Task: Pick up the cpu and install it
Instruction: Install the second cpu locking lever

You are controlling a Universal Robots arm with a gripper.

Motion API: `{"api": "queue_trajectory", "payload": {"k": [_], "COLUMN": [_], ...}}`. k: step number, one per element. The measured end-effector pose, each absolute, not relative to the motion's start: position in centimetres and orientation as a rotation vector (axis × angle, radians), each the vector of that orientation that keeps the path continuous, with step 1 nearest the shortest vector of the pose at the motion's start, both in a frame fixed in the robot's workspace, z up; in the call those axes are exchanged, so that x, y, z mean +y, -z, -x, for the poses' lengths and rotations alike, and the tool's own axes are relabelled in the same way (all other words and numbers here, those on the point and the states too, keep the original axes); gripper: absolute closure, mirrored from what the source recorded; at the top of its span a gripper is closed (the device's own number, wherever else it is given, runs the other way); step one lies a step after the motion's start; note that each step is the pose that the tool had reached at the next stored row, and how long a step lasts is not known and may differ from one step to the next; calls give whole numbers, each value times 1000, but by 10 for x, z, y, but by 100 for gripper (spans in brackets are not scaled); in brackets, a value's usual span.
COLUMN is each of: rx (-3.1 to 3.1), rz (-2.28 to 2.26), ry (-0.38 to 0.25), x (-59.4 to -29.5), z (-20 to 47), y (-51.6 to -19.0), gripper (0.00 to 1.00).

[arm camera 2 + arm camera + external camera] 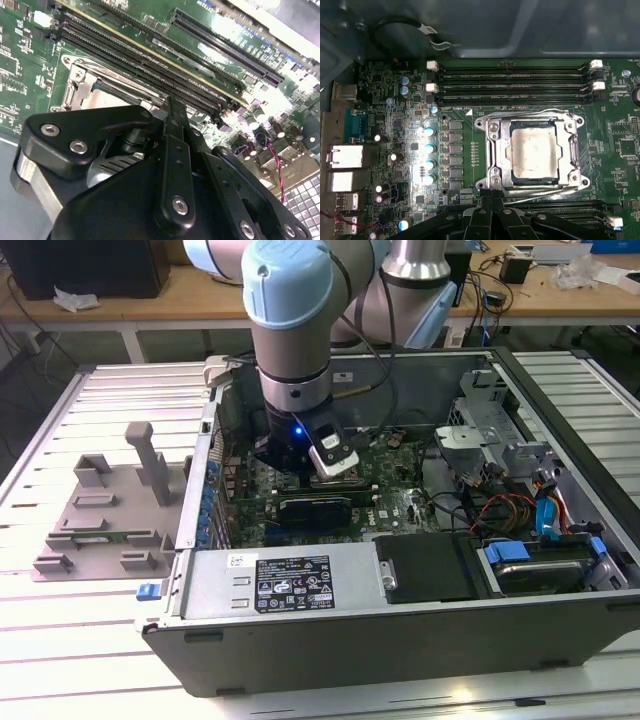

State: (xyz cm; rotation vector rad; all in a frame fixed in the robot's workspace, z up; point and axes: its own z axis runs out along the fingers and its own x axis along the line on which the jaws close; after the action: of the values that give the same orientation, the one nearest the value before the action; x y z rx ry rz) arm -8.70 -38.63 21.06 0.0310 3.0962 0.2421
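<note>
You had a slatted metal worktop [60, 640] carrying the open computer case [400, 640], and beside it, toward the exterior view's left, a grey plastic fixture tray [100, 520] lay flat.

An open case [420, 640] is laid on a slatted table [60, 660], with a moulded fixture [110, 505] set beside it at the exterior view's left. The arm [290, 330] is lowered into the case over the motherboard [385, 100]. In the first wrist view, the cpu [532, 151] is seated within the socket frame [492, 150], flanked by memory slots [515, 80], and the gripper [487, 205] is held just beside the frame.
</note>
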Motion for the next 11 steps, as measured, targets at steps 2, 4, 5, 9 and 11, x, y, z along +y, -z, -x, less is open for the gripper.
{"api": "queue_trajectory", "payload": {"k": [2,4,5,9,11], "rx": [3094,3090,3088,3084,3080], "rz": [-32,-33,-33,-33,-34], "ry": [-271,-315,-335,-373,-404], "x": [-389,-391,-393,-397,-398], "z": [87,87,87,87,87], "y": [-210,-210,-209,-205,-204], "gripper": [89,89,89,89,89]}}
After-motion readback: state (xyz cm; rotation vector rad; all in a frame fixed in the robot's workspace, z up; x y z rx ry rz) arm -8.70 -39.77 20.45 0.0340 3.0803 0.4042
